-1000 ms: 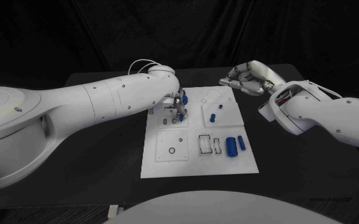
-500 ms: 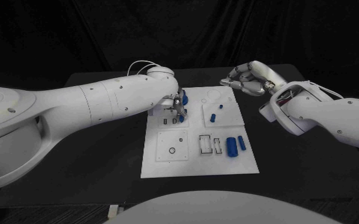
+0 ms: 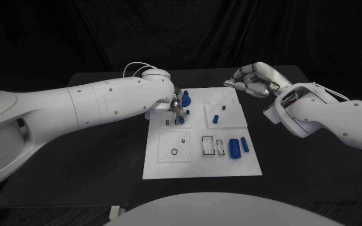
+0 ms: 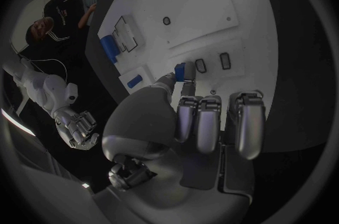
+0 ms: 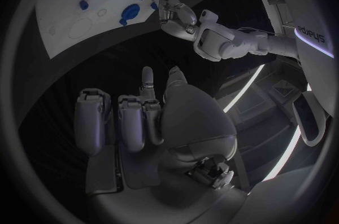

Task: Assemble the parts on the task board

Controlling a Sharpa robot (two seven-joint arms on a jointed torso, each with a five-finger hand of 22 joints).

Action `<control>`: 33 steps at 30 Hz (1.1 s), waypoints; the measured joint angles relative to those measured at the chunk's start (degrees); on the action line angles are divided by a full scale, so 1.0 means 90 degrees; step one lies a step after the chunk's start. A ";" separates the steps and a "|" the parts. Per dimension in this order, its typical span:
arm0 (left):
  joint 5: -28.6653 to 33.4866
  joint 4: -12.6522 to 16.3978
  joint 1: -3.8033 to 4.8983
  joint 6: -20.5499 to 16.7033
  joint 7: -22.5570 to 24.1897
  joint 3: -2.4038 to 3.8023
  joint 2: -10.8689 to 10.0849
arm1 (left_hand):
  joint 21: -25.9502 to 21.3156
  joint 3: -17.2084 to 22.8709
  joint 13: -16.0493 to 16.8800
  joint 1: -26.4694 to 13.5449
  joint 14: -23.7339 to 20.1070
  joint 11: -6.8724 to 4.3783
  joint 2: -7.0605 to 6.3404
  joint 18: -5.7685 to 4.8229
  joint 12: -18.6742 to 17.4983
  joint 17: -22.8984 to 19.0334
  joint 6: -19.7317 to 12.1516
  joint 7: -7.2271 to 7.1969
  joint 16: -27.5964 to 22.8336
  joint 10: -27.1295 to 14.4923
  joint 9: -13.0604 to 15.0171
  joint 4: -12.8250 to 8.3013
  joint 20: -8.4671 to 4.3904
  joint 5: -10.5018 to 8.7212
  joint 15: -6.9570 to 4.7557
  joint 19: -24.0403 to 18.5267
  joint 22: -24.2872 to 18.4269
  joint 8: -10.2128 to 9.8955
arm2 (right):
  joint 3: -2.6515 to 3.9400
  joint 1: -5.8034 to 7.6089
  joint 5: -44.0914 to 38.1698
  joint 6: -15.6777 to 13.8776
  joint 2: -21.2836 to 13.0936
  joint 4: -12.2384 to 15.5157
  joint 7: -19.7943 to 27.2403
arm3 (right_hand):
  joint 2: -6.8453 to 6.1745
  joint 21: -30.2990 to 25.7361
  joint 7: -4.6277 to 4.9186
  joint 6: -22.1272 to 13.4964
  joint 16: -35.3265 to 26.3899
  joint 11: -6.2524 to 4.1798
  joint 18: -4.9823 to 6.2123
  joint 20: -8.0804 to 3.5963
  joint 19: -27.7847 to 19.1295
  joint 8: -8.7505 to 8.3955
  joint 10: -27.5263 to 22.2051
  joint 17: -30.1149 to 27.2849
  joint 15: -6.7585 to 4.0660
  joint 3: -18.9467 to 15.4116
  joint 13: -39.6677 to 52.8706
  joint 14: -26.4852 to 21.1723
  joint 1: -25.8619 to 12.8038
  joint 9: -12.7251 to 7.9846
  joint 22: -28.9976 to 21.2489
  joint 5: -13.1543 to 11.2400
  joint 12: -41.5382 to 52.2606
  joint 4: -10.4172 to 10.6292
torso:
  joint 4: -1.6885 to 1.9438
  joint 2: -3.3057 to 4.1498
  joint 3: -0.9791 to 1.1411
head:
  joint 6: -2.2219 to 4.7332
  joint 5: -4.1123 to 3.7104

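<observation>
**Left hand holds a blue part over the board's far-left corner**

We see the task board (image 3: pixel 202 171), a white rectangular plate with square panels and dark-outlined slots, lying in the middle of the black table (image 3: pixel 98 158). We take this board as our landmark.

Our left hand (image 3: pixel 176 105) sits over the board's far-left part, and in the left wrist view a small blue part (image 4: pixel 183 71) sits pinched between its thumb and a fingertip, right beside two small dark slots; the other fingers (image 4: pixel 243 122) hang curled together. A round blue part (image 3: pixel 185 100) stands on the board just beside that hand. Two small blue pegs (image 3: pixel 216 118) lie on the board's far-right panel, and two larger blue cylinders (image 3: pixel 234 148) lie side by side along its right edge, near the rectangular slots.

Our right hand (image 3: pixel 249 81) hovers off the board, beyond its far-right corner, fingers curled in on nothing.

Bare table runs along the board's left edge and its near edge; a narrower strip shows on its right, under our right arm.
</observation>
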 measured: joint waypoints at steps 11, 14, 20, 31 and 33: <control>0.0000 0.0530 0.0076 -0.0162 -0.0171 0.0002 -0.0460 | 0.0000 0.0310 0.0000 -0.0149 0.0000 0.0005 -0.0103 0.0000 -0.0078 0.0000 0.0000 0.0000 0.0000 0.0003 0.0013 -0.0064 0.0000 -0.0183 0.0001 0.0000 0.0000 -0.0048 | 0.0000 -0.0096 -0.0002 0.0000 -0.0023 -0.0010 -0.0011 | -0.0001 0.0000 0.0000 0.0000 -0.0025 0.0000 0.0000 0.0000 0.0000 0.0000 0.0000 0.0000 0.0000 0.0000 0.0001 0.0000 -0.0001 -0.0001 0.0000 0.0000 0.0004 0.0000 | -0.0001 -0.0002 0.0000 | 0.0000 0.0063; 0.0000 0.0570 0.0082 -0.0169 -0.0204 0.0001 -0.0543 | 0.0000 0.0334 0.0000 -0.0165 0.0000 0.0010 -0.0088 0.0000 -0.0117 -0.0001 0.0000 0.0000 0.0000 0.0008 0.0019 -0.0087 0.0000 -0.0185 0.0001 0.0000 0.0000 -0.0048 | 0.0000 -0.0111 -0.0002 0.0001 -0.0024 -0.0014 -0.0015 | -0.0001 0.0000 0.0000 0.0000 -0.0025 0.0000 0.0000 0.0000 0.0000 0.0000 0.0000 0.0000 0.0000 0.0000 0.0001 0.0000 -0.0001 -0.0001 0.0000 0.0000 0.0004 0.0000 | -0.0001 -0.0004 0.0000 | 0.0000 0.0079; 0.0000 0.0588 0.0083 -0.0182 -0.0245 0.0001 -0.0633 | 0.0000 0.0449 -0.0001 -0.0206 -0.0001 0.0013 -0.0129 0.0000 -0.0142 -0.0001 -0.0001 0.0001 0.0000 0.0010 0.0019 -0.0096 0.0000 -0.0228 0.0001 0.0000 0.0000 -0.0074 | 0.0000 -0.0127 -0.0003 0.0001 -0.0020 -0.0020 -0.0021 | 0.0001 -0.0032 0.0000 0.0000 -0.0025 0.0000 0.0000 0.0000 0.0000 0.0000 0.0000 0.0000 0.0000 0.0000 0.0003 0.0000 0.0001 0.0002 0.0000 0.0000 0.0005 0.0000 | 0.0000 -0.0006 0.0000 | 0.0000 0.0089; 0.0000 0.0533 0.0083 -0.0237 -0.0269 -0.0002 -0.0666 | -0.0014 0.0544 -0.0001 -0.0272 -0.0002 0.0017 -0.0130 0.0000 -0.0147 -0.0001 -0.0002 0.0002 0.0000 0.0012 0.0019 -0.0087 0.0001 -0.0270 0.0003 -0.0001 0.0000 -0.0095 | -0.0001 -0.0134 -0.0004 0.0001 -0.0013 -0.0024 -0.0026 | 0.0027 -0.0031 0.0000 0.0000 -0.0025 0.0000 0.0001 0.0000 0.0000 0.0000 0.0000 0.0000 0.0002 0.0000 0.0007 -0.0002 0.0027 0.0004 0.0000 0.0000 0.0013 0.0000 | 0.0002 0.0001 0.0000 | 0.0000 0.0107; 0.0000 0.0518 0.0083 -0.0253 -0.0271 -0.0002 -0.0666 | -0.0032 0.0544 -0.0001 -0.0272 -0.0005 0.0018 -0.0130 0.0000 -0.0171 -0.0001 -0.0002 0.0002 0.0000 0.0013 0.0018 -0.0087 0.0000 -0.0271 0.0006 0.0000 0.0000 -0.0097 | -0.0001 -0.0135 -0.0004 0.0001 -0.0010 -0.0025 -0.0027 | 0.0027 -0.0034 0.0000 0.0000 -0.0025 0.0000 0.0001 0.0000 0.0000 0.0000 0.0000 0.0000 0.0009 0.0000 0.0006 -0.0009 0.0027 0.0004 0.0000 0.0000 0.0013 0.0000 | 0.0001 0.0002 0.0000 | 0.0000 0.0110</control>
